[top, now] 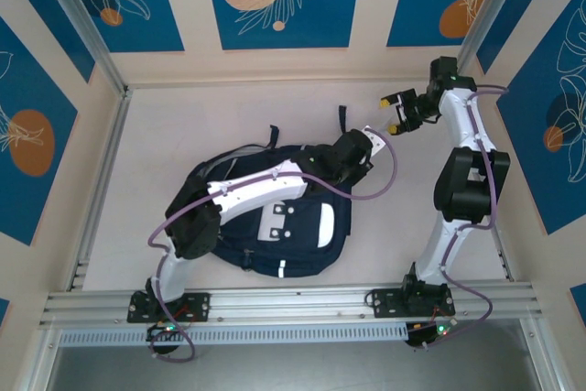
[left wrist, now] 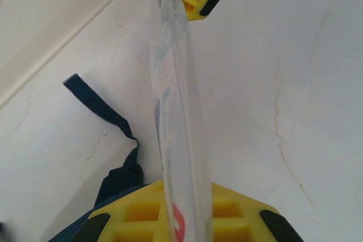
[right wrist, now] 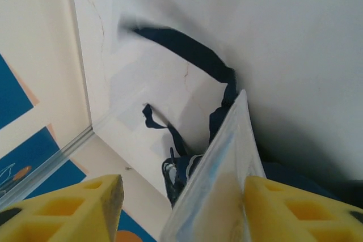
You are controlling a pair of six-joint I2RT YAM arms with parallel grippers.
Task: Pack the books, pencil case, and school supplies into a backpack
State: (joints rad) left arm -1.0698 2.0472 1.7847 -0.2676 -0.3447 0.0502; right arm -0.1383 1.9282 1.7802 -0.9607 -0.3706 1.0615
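Left arm [top: 265,185] stretches across the backpack [top: 302,235] toward the far right. The left fingers [left wrist: 136,219] are clamped on the near end of the school supplies packet [left wrist: 176,111], which is held edge-on above the worktop [left wrist: 272,83]. Right arm [top: 462,180] is bent at the elbow, and the right fingers [right wrist: 289,208] stand wide either side of the packet's far end.

The pale desk [top: 165,135] carries a navy backpack [top: 307,254], lying flat near its middle. Its straps [top: 273,137] reach toward the far wall.
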